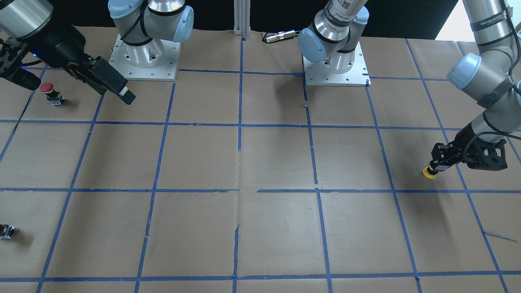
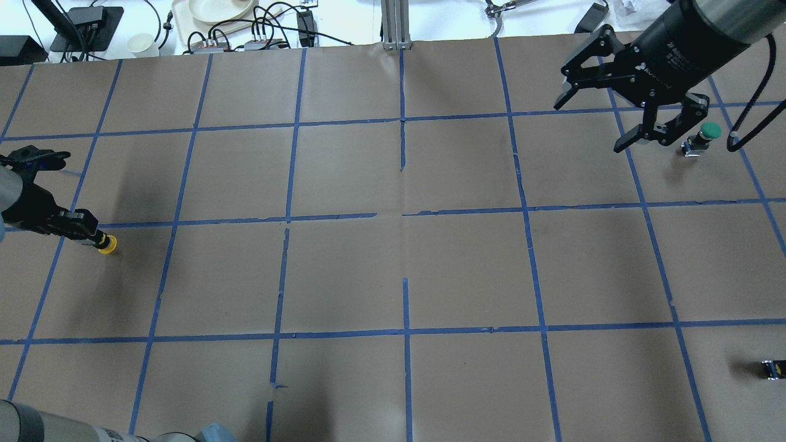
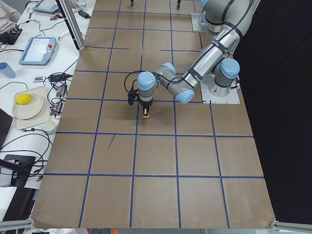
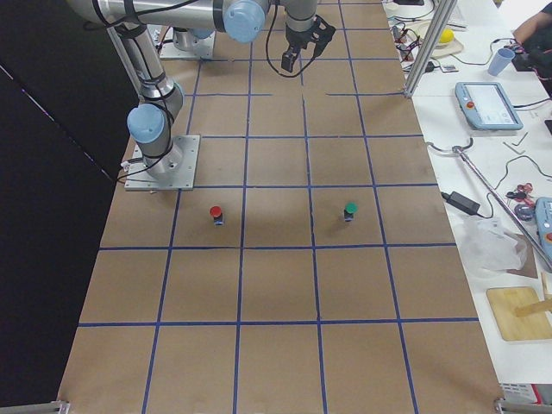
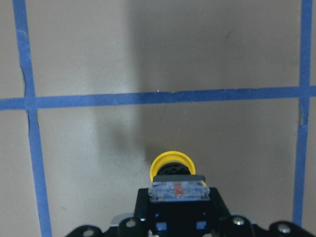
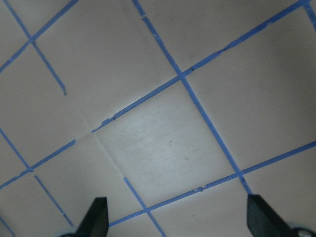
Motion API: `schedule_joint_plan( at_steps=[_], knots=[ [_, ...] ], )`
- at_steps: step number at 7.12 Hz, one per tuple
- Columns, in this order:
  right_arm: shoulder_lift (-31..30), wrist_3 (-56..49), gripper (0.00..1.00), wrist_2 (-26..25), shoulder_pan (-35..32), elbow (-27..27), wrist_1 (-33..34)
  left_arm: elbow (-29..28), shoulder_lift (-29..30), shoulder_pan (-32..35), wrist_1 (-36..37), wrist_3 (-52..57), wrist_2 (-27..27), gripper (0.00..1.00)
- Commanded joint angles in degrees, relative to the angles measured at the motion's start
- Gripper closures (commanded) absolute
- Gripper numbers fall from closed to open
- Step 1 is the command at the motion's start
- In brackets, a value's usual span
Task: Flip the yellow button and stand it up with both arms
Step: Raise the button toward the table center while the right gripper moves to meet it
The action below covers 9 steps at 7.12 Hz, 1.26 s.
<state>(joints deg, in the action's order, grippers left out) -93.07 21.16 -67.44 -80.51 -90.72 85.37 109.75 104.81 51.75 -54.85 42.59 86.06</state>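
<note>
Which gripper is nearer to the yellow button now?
Left. The left gripper clamps the yellow button; the right gripper hangs open far across the table.

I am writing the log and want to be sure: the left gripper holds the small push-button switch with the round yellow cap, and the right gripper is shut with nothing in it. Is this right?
Not quite. The right gripper is open, not shut: the overhead exterior view shows its two fingers spread wide, with nothing between them. The rest stands: the left gripper holds the yellow button.
</note>
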Motion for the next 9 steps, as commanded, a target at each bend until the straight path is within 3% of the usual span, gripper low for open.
schedule_joint_plan(
  at_steps=[1, 4, 7, 8, 9],
  knots=[
    [0.4, 4.6, 0.00, 1.6, -3.9, 0.0, 2.0, -2.7, -4.2, 6.5, -5.7, -1.1, -5.1, 0.93],
    [0.7, 12.3, 0.00, 5.6, -7.7, 0.0, 4.8, -3.1, -8.5, 15.1, -14.6, -17.4, -23.4, 0.93],
    [2.4, 22.3, 0.00, 18.3, -7.8, 0.0, 6.9, -4.3, -11.6, 23.5, -18.4, -32.3, -47.2, 0.93],
    [3.2, 28.4, 0.00, 22.7, -7.8, 0.0, 10.3, -4.4, -11.6, 25.8, -18.3, -37.2, -56.0, 0.93],
    [4.6, 36.9, 0.00, 24.8, -7.8, 0.0, 17.9, -4.4, -11.8, 27.5, -18.2, -39.6, -63.6, 0.93]
  ],
)
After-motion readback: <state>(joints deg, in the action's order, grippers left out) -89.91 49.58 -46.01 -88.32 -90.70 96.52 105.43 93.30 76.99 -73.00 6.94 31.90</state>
